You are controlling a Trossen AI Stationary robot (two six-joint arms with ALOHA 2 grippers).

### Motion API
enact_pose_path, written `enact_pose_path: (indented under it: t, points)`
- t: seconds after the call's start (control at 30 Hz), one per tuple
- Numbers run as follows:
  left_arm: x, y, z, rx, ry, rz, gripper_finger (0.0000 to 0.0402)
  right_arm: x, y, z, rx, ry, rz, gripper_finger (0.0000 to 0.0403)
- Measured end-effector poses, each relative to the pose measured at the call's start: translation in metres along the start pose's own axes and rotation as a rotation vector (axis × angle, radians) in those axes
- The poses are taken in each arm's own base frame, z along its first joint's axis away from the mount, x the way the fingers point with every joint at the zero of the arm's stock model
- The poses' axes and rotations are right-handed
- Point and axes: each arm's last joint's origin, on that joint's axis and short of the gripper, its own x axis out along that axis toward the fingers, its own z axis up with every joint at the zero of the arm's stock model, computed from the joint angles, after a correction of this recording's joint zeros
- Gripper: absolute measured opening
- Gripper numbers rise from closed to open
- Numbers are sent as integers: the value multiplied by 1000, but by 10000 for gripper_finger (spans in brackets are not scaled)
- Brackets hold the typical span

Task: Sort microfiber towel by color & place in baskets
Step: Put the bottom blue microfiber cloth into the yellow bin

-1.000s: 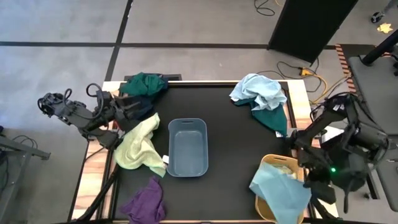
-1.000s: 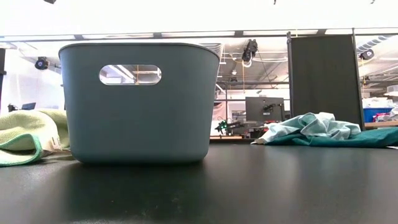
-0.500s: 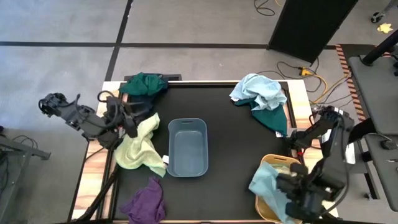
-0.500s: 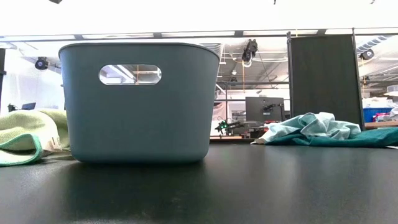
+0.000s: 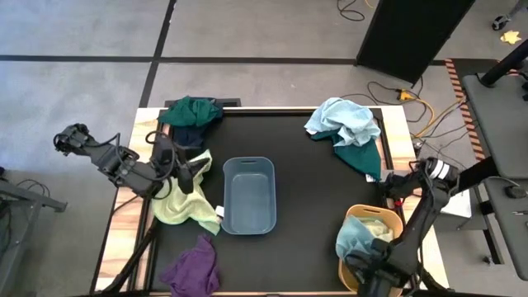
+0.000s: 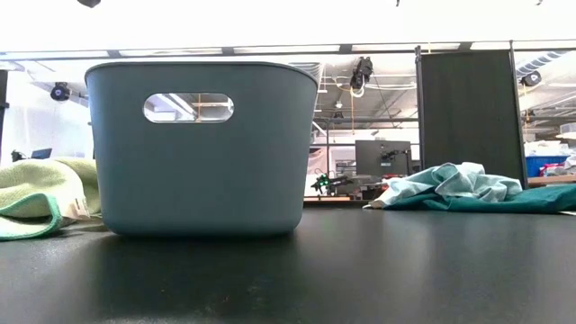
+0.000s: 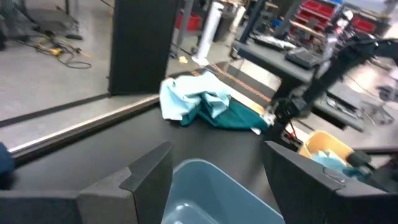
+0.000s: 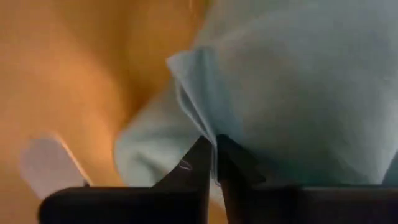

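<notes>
**Workshop floor and fittings around the black table**

A grey floor (image 5: 74, 91) crossed by dark lines is seen around the black table (image 5: 305, 190). A tall dark partition (image 6: 470, 112) is stood behind it, with yellow cable (image 5: 421, 111) trailed nearby. Ceiling strip lights (image 6: 270, 49) and distant benches (image 7: 298, 56) are visible.

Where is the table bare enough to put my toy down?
Bare black table lies between the grey-blue basket and the yellow-orange basket, and behind the grey-blue one toward the light blue towel. The left edge is crowded: pale yellow-green towel, purple towel, left end effector.
</notes>
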Motion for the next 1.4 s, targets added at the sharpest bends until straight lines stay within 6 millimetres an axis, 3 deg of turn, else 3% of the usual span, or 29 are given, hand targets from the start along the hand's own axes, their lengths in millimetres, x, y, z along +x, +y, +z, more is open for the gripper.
enact_pose_path:
  t: [0.13, 0.3, 0.4, 0.5, 0.63, 0.87, 1.03, 1.13, 1.27, 1.4]
  points:
    - [0, -1, -1, -2, 35, -36, 230, -14, 7, -5, -25, 56, 50, 72]
    - [-1, 0, -1, 1, 36, -35, 230, -77, 6, -13, -6, -54, 189, 156]
    - [-1, 0, -1, 30, 38, -34, 230, -108, -15, -14, 105, -272, 123, 196]
    - [0, 0, -2, 42, 41, -32, 230, -117, -42, -10, 222, -425, -64, 216]
    - [0, 1, -5, 66, 88, -53, 230, -101, -58, 2, 302, -507, -220, 220]
    - [0, 1, -10, 88, 181, -103, 230, -43, -63, 19, 351, -410, -321, 215]
    - [-1, 0, -12, 81, 242, -158, 230, -42, -48, 15, 138, -178, -98, 214]
    - [0, -1, -13, 95, 246, -159, 230, -41, -36, 14, 26, -126, 35, 210]
    - [0, -1, -13, 98, 247, -159, 230, -23, -35, 17, -24, -111, 50, 206]
    - [-2, 0, -12, 102, 277, -187, 230, -14, -32, 14, -42, 85, 140, 205]
